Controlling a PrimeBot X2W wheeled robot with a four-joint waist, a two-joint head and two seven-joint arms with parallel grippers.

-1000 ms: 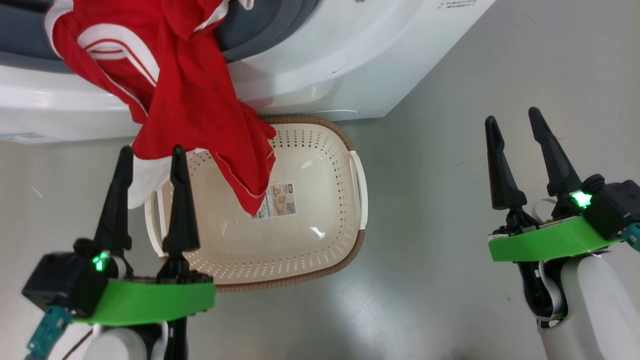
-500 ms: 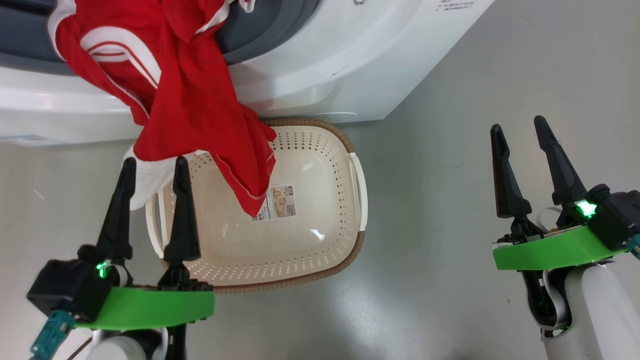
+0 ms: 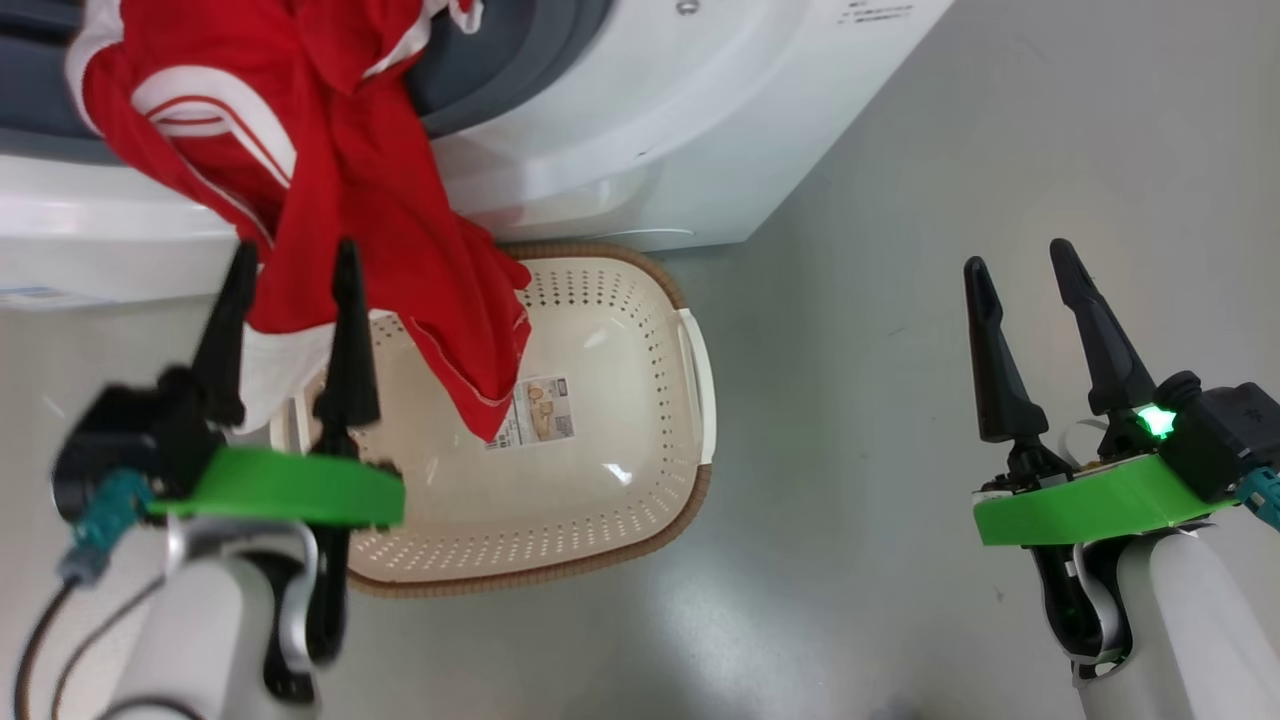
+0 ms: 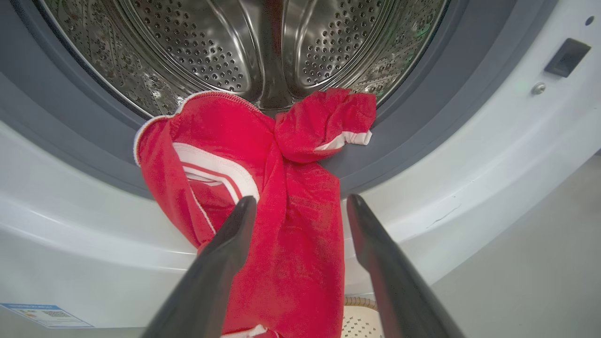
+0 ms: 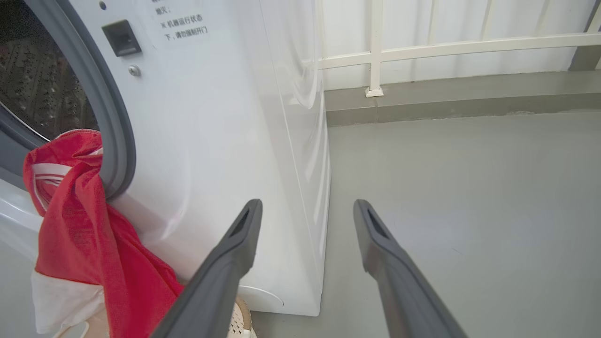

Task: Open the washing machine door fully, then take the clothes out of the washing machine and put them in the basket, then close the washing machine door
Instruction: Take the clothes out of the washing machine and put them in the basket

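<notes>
The clothes, a red garment with white trim, hang out of the washing machine over its grey ring, their lower end dangling into the basket. My left gripper is open, its fingers level with the hanging cloth. In the left wrist view the clothes lie between and beyond the left gripper, below the steel drum; I cannot tell if they touch. My right gripper is open over bare floor to the right. The washing machine door is out of view.
The basket stands on the grey floor right against the machine's front. A blue sticker marks the machine's lower left. To the right of the machine are a low kerb and a white railing.
My left gripper has moved slightly down and forward to the hanging garment. The head camera has shifted slightly, and the right gripper has stayed about where it was.
</notes>
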